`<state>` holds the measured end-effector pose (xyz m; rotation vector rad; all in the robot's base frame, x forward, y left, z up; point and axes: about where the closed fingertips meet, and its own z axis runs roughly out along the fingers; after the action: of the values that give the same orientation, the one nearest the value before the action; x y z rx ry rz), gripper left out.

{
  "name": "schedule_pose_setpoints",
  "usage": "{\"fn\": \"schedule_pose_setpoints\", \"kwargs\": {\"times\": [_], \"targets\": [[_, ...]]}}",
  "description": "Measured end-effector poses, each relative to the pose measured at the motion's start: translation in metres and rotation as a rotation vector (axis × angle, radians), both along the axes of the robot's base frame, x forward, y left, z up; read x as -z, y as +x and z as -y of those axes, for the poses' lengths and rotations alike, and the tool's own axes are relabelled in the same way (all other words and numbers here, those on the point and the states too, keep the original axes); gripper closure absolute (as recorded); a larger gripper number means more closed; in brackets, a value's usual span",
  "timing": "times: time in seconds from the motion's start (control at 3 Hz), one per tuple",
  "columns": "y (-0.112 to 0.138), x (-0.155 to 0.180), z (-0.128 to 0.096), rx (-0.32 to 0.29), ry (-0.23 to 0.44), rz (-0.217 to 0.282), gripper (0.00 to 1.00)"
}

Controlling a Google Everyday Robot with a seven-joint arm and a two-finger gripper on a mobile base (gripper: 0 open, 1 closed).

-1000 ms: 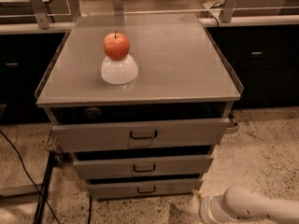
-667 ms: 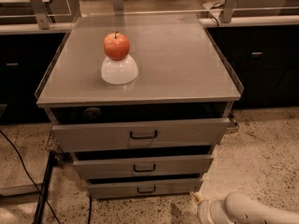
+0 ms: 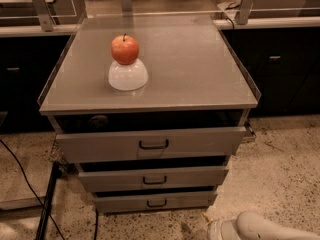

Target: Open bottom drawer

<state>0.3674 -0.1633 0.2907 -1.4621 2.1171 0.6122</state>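
Pincer (image 3: 221, 230) low at lower right near floor, not touching bottom drawer (image 3: 156, 202). Cannot tell whether open or closed.

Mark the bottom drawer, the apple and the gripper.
bottom drawer (image 3: 156, 202), camera view, front centre, at the loop handle.
apple (image 3: 125, 49), camera view, middle of the fruit.
gripper (image 3: 219, 230), camera view, white end near the floor, bottom right.

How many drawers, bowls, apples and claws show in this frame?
Drawers: 3 (top drawer, middle drawer, bottom drawer)
Bowl: 1
Apple: 1, atop the bowl
Claw: 1, low at bottom right, near the floor
Total: 6
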Motion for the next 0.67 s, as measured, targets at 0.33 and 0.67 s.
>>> {"fn": "schedule_pose_setpoints", "kwargs": {"times": [0.33, 0.67], "targets": [[0.002, 0.017, -0.004, 0.004, 0.05, 0.019, 0.0], [0.015, 0.038, -0.021, -0.022, 0.147, 0.093, 0.0]]}}
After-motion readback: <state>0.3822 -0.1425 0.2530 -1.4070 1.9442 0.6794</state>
